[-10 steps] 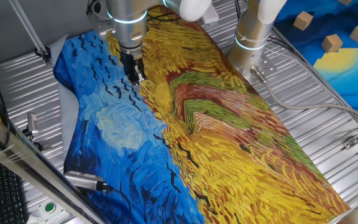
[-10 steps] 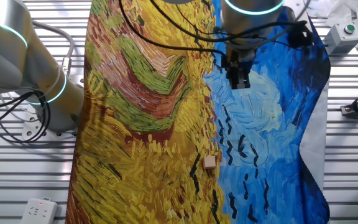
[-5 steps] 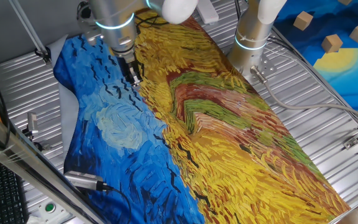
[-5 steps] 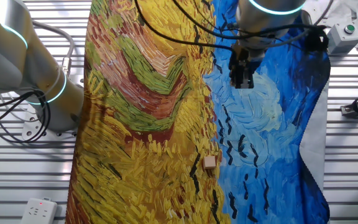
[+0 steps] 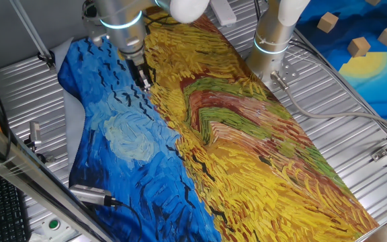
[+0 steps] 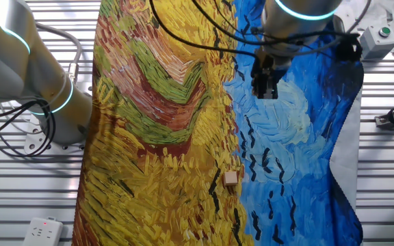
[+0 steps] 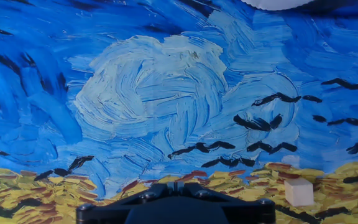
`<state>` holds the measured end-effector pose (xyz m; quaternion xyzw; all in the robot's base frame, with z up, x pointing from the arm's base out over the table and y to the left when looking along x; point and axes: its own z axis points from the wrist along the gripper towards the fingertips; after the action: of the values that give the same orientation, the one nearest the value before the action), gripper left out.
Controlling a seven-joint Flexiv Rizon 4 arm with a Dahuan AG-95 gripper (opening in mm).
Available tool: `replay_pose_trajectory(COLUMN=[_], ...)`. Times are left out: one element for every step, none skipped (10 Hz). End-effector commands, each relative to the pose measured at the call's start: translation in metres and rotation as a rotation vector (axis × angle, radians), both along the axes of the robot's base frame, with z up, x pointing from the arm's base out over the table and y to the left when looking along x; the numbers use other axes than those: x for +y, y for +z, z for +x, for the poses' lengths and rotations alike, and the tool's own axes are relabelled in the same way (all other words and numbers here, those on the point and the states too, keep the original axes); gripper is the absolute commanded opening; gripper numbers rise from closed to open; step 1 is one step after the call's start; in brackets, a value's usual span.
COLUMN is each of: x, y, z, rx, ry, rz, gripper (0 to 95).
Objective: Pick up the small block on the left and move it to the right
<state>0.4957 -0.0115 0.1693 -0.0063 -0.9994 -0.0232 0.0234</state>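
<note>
Small block [image 6: 231, 178] well apart from pincer [image 6: 264, 92] (empty)

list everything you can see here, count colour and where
small block: 1, pale tan, on the cloth where yellow meets blue
painted cloth: 1, blue and yellow, covering the table
larger wooden blocks: at least 3, tan, on a blue and yellow sheet at the far side
button box: 1, grey with green button, table corner
second arm: 1, silver, beside the cloth
gripper: 1, black, above the blue area, apart from the block
</note>
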Motion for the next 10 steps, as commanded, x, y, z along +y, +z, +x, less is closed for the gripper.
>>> replay_pose_trajectory(x=[-0.014,-0.025,-0.042,-0.056,-0.062,-0.075,-0.089,-0.1,-0.112,-0.127], y=[0.003,0.001,-0.005,-0.012,-0.015,-0.027,-0.038,-0.047,-0.053,-0.058], z=[-0.008,-0.013,-0.022,-0.029,-0.032,-0.037,-0.039,-0.039,-0.038,-0.037], rx=[0.007,0.005,0.001,-0.001,-0.002,-0.002,-0.002,-0.002,-0.002,0.0], ry=[0.01,0.025,0.046,0.066,0.074,0.087,0.097,0.107,0.118,0.133], rz=[0.0,0.001,0.007,0.007,0.007,0.003,0.003,0.004,0.01,0.012], gripper=[0.0,0.0,0.0,0.0,0.0,0.0,0.0,0.0,0.0,0.0])
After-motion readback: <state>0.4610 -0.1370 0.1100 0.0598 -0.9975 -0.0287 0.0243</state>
